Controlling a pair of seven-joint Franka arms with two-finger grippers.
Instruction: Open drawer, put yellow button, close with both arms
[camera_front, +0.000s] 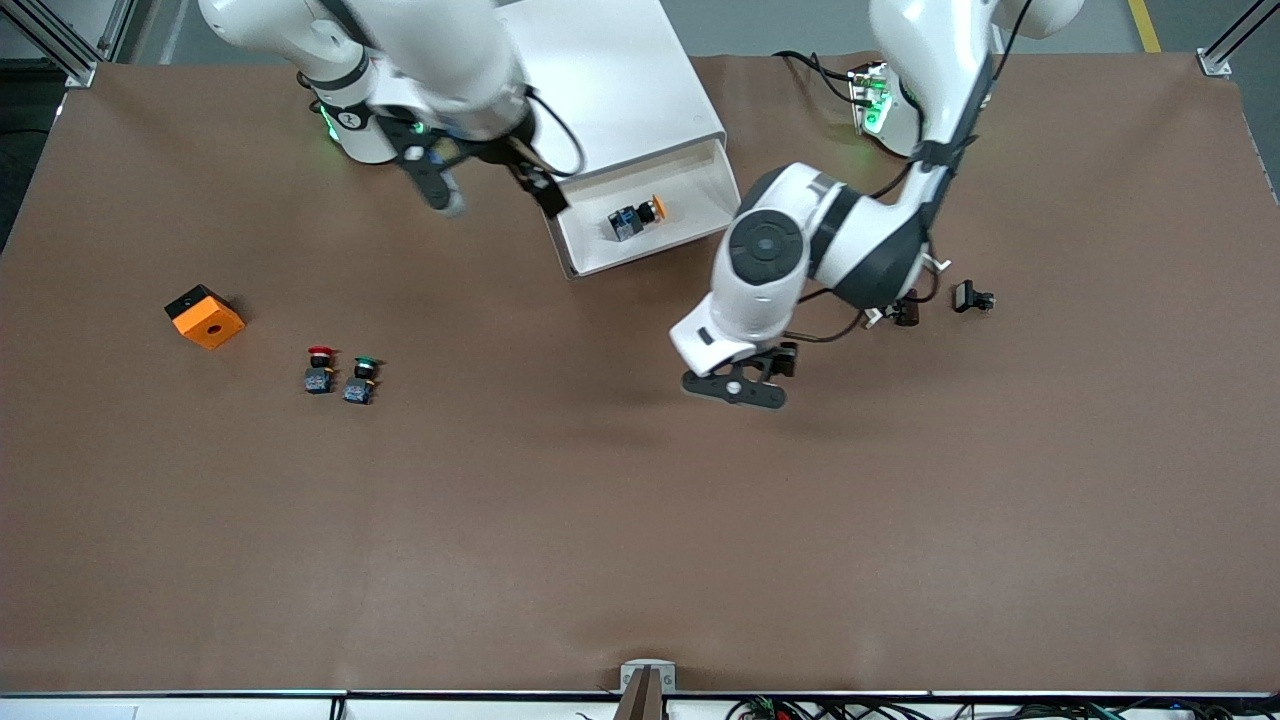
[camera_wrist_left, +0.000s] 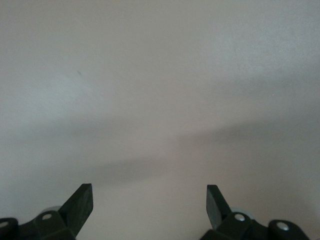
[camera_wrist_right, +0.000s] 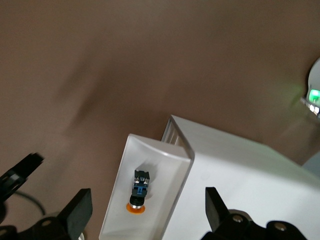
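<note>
The white cabinet (camera_front: 610, 70) stands near the arms' bases. Its top drawer (camera_front: 640, 258) is pulled open toward the front camera. The yellow button (camera_front: 637, 217) lies on its side in the drawer. My right gripper (camera_front: 495, 192) is open and empty, up in the air over the drawer's edge at the right arm's end. In the right wrist view the button (camera_wrist_right: 138, 192) lies in the drawer (camera_wrist_right: 159, 146) between my open fingers (camera_wrist_right: 80, 207). My left gripper (camera_front: 737, 390) is open and empty over bare table, and the left wrist view shows only its fingertips (camera_wrist_left: 82, 202) and table.
An orange box (camera_front: 204, 316), a red-capped button (camera_front: 320, 368) and a green-capped button (camera_front: 361, 378) stand toward the right arm's end. Two small black parts (camera_front: 973, 297) (camera_front: 905, 312) lie near the left arm's elbow.
</note>
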